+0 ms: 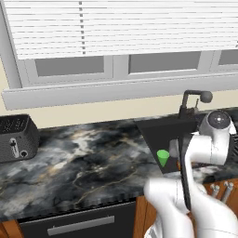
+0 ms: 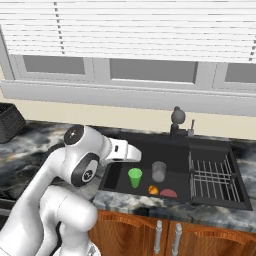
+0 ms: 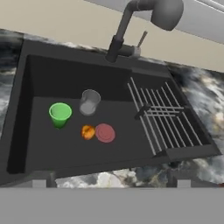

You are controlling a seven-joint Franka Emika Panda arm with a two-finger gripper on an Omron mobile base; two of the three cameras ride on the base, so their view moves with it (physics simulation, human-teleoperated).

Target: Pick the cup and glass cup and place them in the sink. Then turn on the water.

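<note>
Gripper state cannot be told: the fingertips are not clear in any view, and the hand hangs above the sink (image 3: 26, 113), looking down into it. Both cups stand upright on the basin floor at its left side. The cup (image 3: 60, 113) is nearest the left wall, and the glass cup (image 3: 89, 102) sits just beside it, apart from it, toward the faucet (image 3: 144, 17). An orange ball (image 3: 88, 131) and a red disc (image 3: 105, 133) lie touching each other near the cups, on the front side. A wire rack (image 3: 166, 118) fills the sink's right part. No stream falls from the faucet head. A toaster (image 1: 16, 137) stands far left on the marble counter (image 1: 83, 158).
</note>
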